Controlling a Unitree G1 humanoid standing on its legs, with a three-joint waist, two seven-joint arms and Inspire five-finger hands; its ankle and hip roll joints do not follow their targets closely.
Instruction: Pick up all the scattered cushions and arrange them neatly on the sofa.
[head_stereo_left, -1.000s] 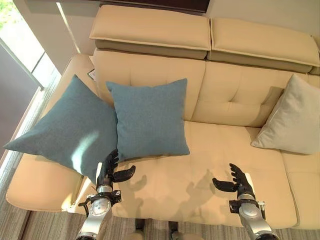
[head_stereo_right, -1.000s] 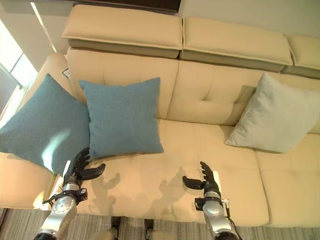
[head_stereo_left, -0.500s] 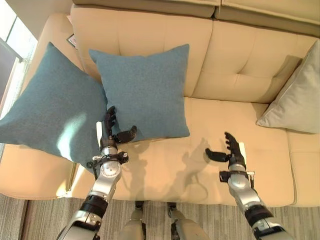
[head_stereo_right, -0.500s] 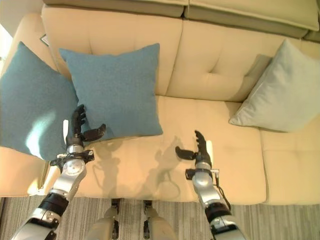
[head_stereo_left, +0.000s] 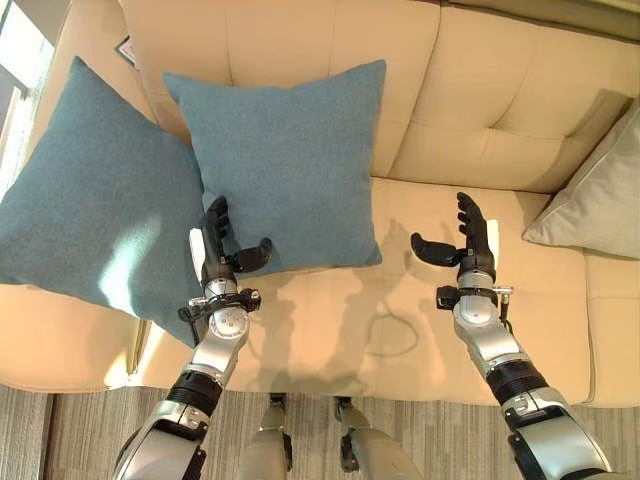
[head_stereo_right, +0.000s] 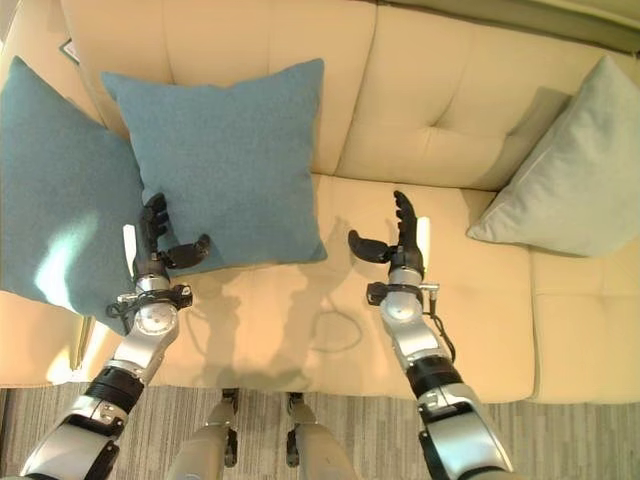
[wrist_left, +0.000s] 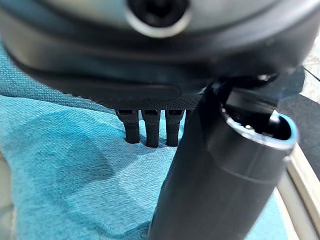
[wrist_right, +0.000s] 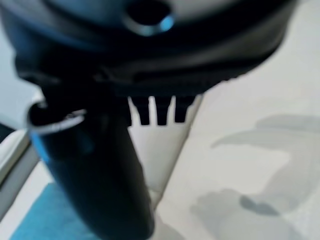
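Beige sofa, two teal cushions against its backrest, grey cushion at its right end, left robot hand open at the middle cushion's lower edge, right robot hand open above the seat.

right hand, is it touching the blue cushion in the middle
Apart. In the left eye view the right hand hangs open over bare seat, a strip of sofa separating it from the cushion.

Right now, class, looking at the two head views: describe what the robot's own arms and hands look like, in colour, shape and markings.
Both arms are silver-grey metal tubes with black bands at the joints and a round silver wrist segment. Each ends in a dark, near-black hand, the left hand and the right hand, with slim ridged fingers and a stubby thumb. A white strip runs along the outer edge of each hand.
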